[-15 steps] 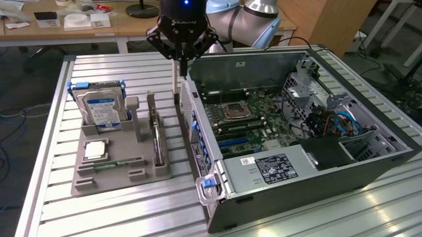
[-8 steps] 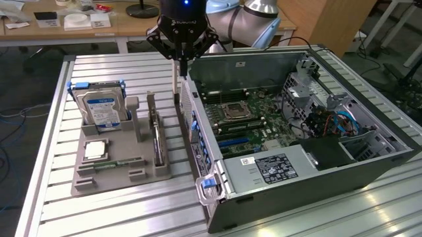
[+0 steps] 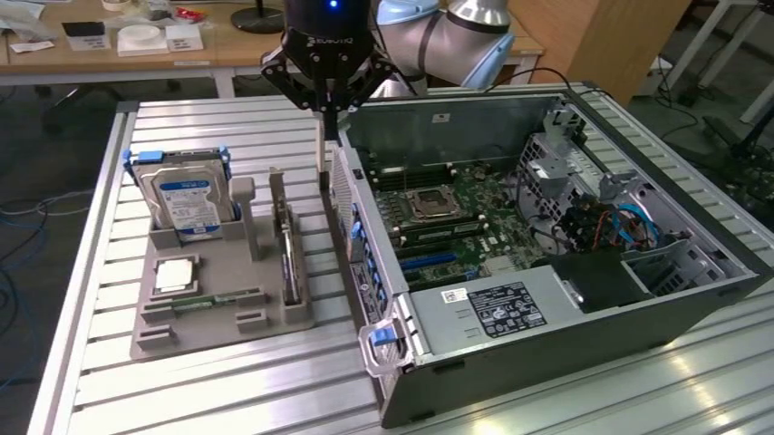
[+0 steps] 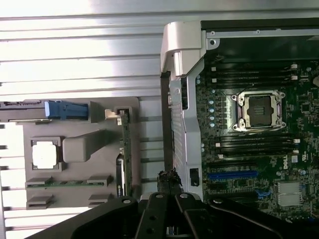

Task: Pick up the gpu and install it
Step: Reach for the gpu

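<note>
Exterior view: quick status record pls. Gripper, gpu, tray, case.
gripper: shut, nothing seen in it; tips above the gap between tray and case
gpu: standing on edge in its tray slot, not gripped
tray: gray, on the slatted table; also holds the hard drive, upright
case: side open, motherboard exposed
task state: gpu not yet picked up
</note>
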